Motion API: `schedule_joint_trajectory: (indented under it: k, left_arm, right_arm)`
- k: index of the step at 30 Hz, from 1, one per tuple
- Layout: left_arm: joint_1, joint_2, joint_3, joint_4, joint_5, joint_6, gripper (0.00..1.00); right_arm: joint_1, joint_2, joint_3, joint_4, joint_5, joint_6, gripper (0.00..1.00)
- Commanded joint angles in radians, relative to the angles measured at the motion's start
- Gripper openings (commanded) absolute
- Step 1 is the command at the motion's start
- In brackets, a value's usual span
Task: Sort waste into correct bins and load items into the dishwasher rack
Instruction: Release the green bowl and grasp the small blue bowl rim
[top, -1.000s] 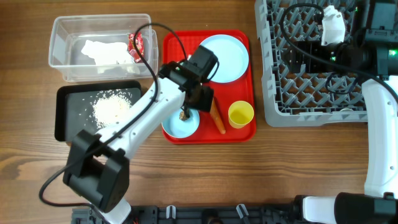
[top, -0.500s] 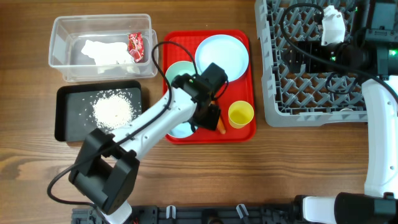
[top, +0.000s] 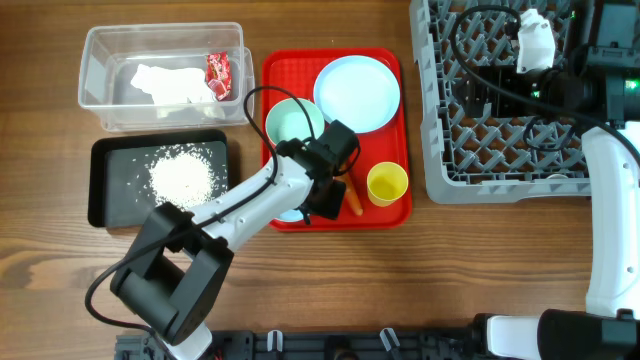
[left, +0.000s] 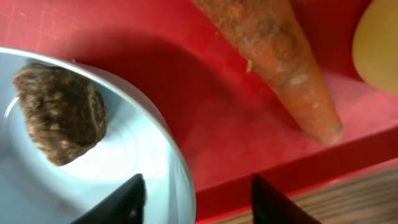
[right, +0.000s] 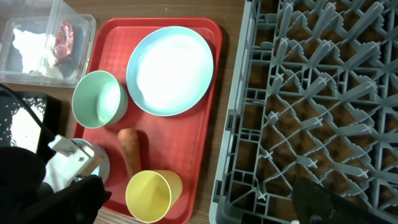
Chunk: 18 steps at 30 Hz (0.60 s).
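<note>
My left gripper (left: 202, 199) is open and low over the red tray, astride the rim of the light blue bowl (left: 124, 162): one finger inside, one outside. A brown food lump (left: 59, 112) lies in that bowl. The orange carrot (left: 280, 68) lies just right of it, beside the yellow cup (top: 387, 183). In the overhead view the left gripper (top: 318, 205) hides most of the bowl. The green bowl (top: 290, 122) and blue plate (top: 357, 92) sit further back. Of my right gripper both dark fingertips show, over the dishwasher rack (top: 500, 170), holding nothing.
The clear tub (top: 100, 70) at the back left holds a white napkin (top: 170, 82) and a red wrapper (top: 217, 75). In front of it the black tray (top: 105, 190) holds rice (top: 182, 175). The red tray (top: 385, 215) lies between these bins and the rack.
My left gripper has moved toward the table's front edge and come down onto the blue bowl's rim near the carrot. Its jaws have narrowed. The right arm has not moved.
</note>
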<state>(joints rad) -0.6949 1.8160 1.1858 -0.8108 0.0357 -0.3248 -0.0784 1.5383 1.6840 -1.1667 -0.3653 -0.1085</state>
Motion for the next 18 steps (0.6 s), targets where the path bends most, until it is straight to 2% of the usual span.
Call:
schedule_joint_trajectory:
  k: [1, 5, 16, 18]
  left_arm:
    - [-0.003, 0.000, -0.049, 0.050, -0.007, 0.002, 0.39]
    - [-0.003, 0.000, -0.089, 0.086, -0.007, 0.002, 0.35]
    - [-0.001, 0.000, -0.083, 0.093, -0.014, 0.002, 0.04]
    - [0.000, -0.002, -0.058, 0.085, -0.014, 0.002, 0.04]
  right_arm:
    - [-0.001, 0.016, 0.009, 0.002, 0.006, 0.007, 1.00]
    - [-0.001, 0.016, 0.009, 0.002, 0.006, 0.007, 1.00]
    - [-0.001, 0.016, 0.009, 0.002, 0.006, 0.007, 1.00]
    - [-0.002, 0.016, 0.009, 0.002, 0.006, 0.007, 1.00]
